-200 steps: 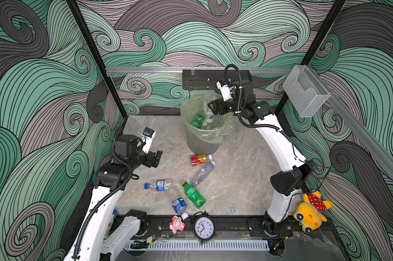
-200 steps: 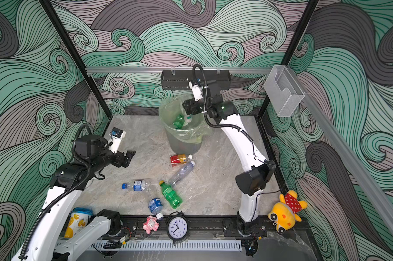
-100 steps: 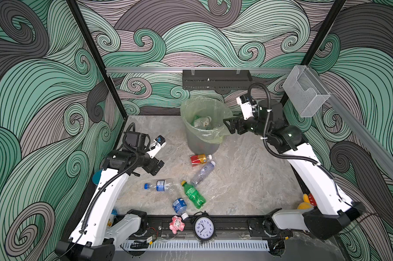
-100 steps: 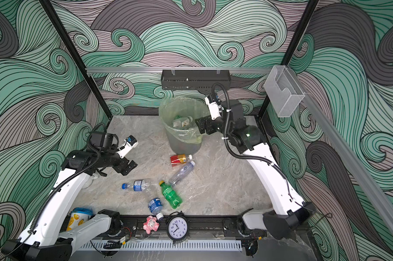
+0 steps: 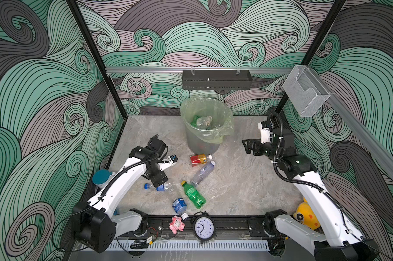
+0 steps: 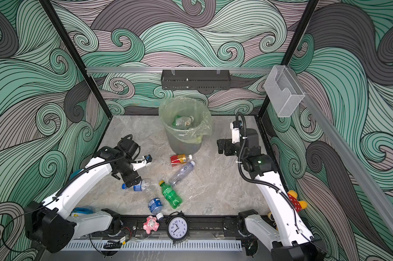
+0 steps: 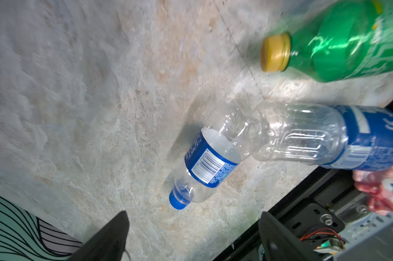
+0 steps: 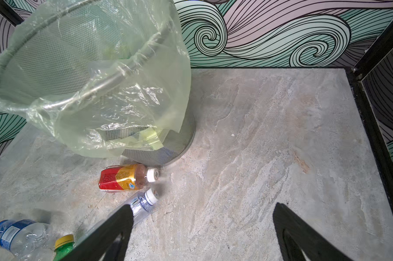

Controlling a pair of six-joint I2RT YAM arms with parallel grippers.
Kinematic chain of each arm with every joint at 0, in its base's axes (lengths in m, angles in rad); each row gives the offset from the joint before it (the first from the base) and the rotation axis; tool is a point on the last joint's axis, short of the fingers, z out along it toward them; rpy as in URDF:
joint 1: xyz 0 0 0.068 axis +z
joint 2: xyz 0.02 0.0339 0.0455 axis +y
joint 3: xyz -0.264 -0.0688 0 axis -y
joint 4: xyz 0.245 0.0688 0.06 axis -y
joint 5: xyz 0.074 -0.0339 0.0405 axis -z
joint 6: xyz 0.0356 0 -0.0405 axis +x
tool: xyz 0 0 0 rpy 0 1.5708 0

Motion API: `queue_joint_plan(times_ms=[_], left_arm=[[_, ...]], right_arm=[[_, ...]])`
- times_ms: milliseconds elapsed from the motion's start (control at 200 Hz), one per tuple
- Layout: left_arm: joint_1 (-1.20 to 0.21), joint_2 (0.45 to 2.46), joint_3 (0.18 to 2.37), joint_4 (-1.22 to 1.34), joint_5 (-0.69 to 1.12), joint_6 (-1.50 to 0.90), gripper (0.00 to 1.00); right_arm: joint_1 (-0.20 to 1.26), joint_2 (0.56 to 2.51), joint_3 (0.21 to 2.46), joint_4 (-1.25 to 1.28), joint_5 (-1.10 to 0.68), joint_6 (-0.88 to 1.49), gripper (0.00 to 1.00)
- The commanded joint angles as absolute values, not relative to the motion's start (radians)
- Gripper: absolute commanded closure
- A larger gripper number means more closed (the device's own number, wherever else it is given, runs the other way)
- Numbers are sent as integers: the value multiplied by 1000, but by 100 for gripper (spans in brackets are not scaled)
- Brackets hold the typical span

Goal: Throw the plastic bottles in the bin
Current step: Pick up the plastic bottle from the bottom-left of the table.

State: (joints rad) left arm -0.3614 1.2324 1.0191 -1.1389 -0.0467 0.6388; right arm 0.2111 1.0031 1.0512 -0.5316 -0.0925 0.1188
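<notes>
The bin [image 5: 214, 144] [image 6: 186, 144] [image 8: 89, 74] stands at the back with bottles [image 5: 202, 121] inside its green liner. On the floor lie a red-orange labelled bottle [image 5: 199, 158] [image 8: 123, 179], a clear one [image 5: 202, 172], a green one [image 5: 193, 194] [image 7: 340, 43] and two blue-labelled ones [image 5: 179, 206]. My left gripper [image 5: 159, 180] [image 7: 192, 215] hangs open just over the crushed blue-capped bottle [image 5: 162, 187] [image 7: 204, 167], nothing between its fingers. To the right of the bin and apart from it, my right gripper [image 5: 247, 144] [image 8: 202, 206] is open and empty.
A clock [image 5: 204, 227] and a pink toy [image 5: 177, 224] sit on the front rail, a yellow plush [image 5: 307, 217] in the front right corner. A teal-lidded container [image 5: 101, 177] is at the left edge. A grey mesh box [image 5: 304, 90] and a black shelf [image 5: 216, 79] hang on the walls.
The right gripper has pulled back from above the bin to its right side and lower, jaws wider. The left gripper has swung forward and down over the blue-capped bottle.
</notes>
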Motion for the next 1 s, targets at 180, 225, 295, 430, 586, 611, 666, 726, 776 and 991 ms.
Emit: queue_joint_plan(times_ms=[180,225,295,430,586,611,666,726,776,991], left_arm=[[-383,1278,904,-989,-35,667,8],[-385,1287,901,-979,-35,667,8],[-384,1305,895,-963,-50,665,9],[-384,1354,894,-956,-46,661,9],[-384,1409,868,-890,-44,653,13],[-384,1414,868,-883,-49,651,13],[-384,1455,872,-879,-65,645,14],[-385,1484,887,-886,-72,639,15],[-385,1505,902,-891,-81,631,15],[-386,1645,959,-917,-129,593,25]], right_arm=[[155,999,1002,-432,-171,152,3],[149,996,996,-430,-175,152,3],[140,989,984,-423,-180,152,3],[121,976,965,-419,-190,153,3],[103,963,952,-413,-205,155,3],[101,962,952,-414,-208,153,3],[95,960,954,-420,-213,150,3],[91,959,954,-422,-218,146,3],[87,959,954,-425,-220,144,3],[77,940,936,-429,-225,149,3]])
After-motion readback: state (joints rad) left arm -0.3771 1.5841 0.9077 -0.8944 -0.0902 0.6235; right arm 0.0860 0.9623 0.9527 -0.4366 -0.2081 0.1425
